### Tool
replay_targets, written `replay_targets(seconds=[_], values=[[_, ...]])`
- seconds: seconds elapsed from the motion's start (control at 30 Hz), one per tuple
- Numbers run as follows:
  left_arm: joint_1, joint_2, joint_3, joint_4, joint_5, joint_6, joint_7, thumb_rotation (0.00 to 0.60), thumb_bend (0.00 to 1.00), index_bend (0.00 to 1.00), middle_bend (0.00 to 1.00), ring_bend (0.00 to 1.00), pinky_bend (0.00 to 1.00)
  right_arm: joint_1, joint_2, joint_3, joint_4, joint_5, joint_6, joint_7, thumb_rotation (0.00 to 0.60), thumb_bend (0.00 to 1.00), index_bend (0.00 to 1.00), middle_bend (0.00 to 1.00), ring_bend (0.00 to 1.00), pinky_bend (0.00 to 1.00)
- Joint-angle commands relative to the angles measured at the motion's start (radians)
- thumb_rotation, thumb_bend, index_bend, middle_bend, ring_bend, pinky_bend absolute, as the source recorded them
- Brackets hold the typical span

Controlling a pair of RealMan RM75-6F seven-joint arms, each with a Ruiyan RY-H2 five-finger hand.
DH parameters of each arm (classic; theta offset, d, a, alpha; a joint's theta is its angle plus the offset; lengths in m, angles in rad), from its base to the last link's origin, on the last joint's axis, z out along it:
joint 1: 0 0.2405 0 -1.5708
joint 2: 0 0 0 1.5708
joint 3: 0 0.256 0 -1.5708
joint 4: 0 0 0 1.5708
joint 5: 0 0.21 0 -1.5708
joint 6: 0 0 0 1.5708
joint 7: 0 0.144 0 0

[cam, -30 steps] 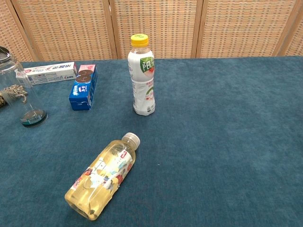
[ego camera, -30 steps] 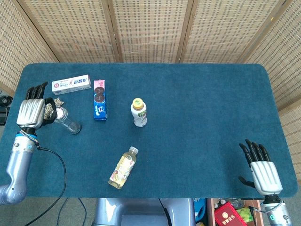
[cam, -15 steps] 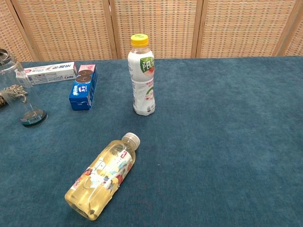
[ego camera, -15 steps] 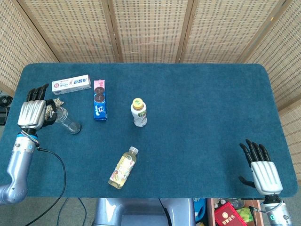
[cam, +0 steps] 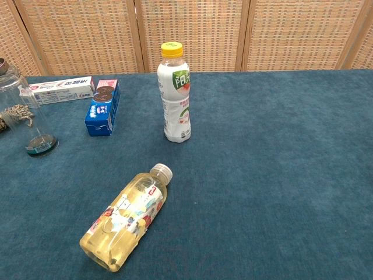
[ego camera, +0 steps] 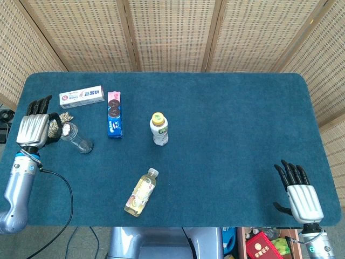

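On the big blue table (ego camera: 226, 118), near its left edge, the left hand (ego camera: 33, 129) sits right beside a clear glass jar (ego camera: 75, 138). The jar stands up tall, with a shiny lid at the top and its dark base down on the cloth. It lies to the right of the left hand, on the side where the thumb is. Something rough and rope-like (cam: 16, 114) shows between the hand and the jar, but I cannot tell what it is. The fingers point ahead and only the thumb is by the top part of the jar, but I cannot tell if the hand really has hold of it or only touches it. The right hand (ego camera: 302, 197) is far away at the other end of the table, down by the near right corner. Its fingers are spread apart and it holds nothing. So the left hand is much the nearer one to the jar. Close behind the jar lie a toothpaste box (ego camera: 81, 96) and a blue cookie pack (ego camera: 114, 114). A white bottle (ego camera: 159, 128) stands in the middle. A yellow bottle (ego camera: 141, 192) lies on its side nearer the front.
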Motion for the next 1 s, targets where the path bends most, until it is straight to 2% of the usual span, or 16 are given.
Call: replay_targets(seconds=[0.03, 0.23, 0.53, 0.67, 0.73, 0.83, 0.93, 1.0], values=[[-0.001, 0.002, 0.001, -0.001, -0.005, -0.001, 0.003, 0.600, 0.43, 0.46, 0.00, 0.00, 0.00, 0.000, 0.001, 0.000, 0.000, 0.000, 0.001, 0.001, 0.600, 0.00, 0.08, 0.00, 0.00, 0.09], [-0.005, 0.002, 0.004, 0.000, -0.015, -0.004, 0.011, 0.600, 0.43, 0.35, 0.00, 0.00, 0.00, 0.000, 0.002, 0.000, 0.000, -0.001, 0.001, 0.004, 0.600, 0.00, 0.08, 0.00, 0.00, 0.09], [0.011, 0.021, 0.007, -0.029, 0.029, 0.016, -0.021, 0.600, 0.43, 0.32, 0.00, 0.00, 0.00, -0.001, 0.003, 0.000, -0.001, -0.001, 0.002, 0.006, 0.600, 0.00, 0.08, 0.00, 0.00, 0.09], [0.044, 0.047, 0.013, -0.076, 0.108, 0.065, -0.075, 0.600, 0.43, 0.20, 0.00, 0.00, 0.00, -0.001, 0.003, 0.001, -0.001, -0.001, 0.004, 0.007, 0.600, 0.00, 0.08, 0.00, 0.00, 0.09], [0.068, 0.060, 0.021, -0.107, 0.159, 0.097, -0.109, 0.600, 0.43, 0.07, 0.00, 0.00, 0.00, -0.001, 0.003, 0.001, -0.001, -0.003, 0.007, 0.007, 0.600, 0.00, 0.08, 0.00, 0.00, 0.08], [0.106, 0.074, 0.051, -0.149, 0.239, 0.145, -0.134, 0.600, 0.34, 0.00, 0.00, 0.00, 0.00, -0.003, 0.004, 0.001, 0.000, -0.007, 0.012, 0.009, 0.600, 0.00, 0.08, 0.00, 0.00, 0.06], [0.160, 0.072, 0.106, -0.178, 0.343, 0.223, -0.112, 0.600, 0.23, 0.00, 0.00, 0.00, 0.00, -0.004, 0.004, 0.001, 0.001, -0.013, 0.018, 0.011, 0.600, 0.00, 0.07, 0.00, 0.00, 0.01], [0.189, 0.060, 0.138, -0.183, 0.395, 0.265, -0.082, 0.600, 0.20, 0.00, 0.00, 0.00, 0.00, -0.005, 0.004, 0.002, 0.004, -0.019, 0.025, 0.013, 0.600, 0.00, 0.05, 0.00, 0.00, 0.00]])
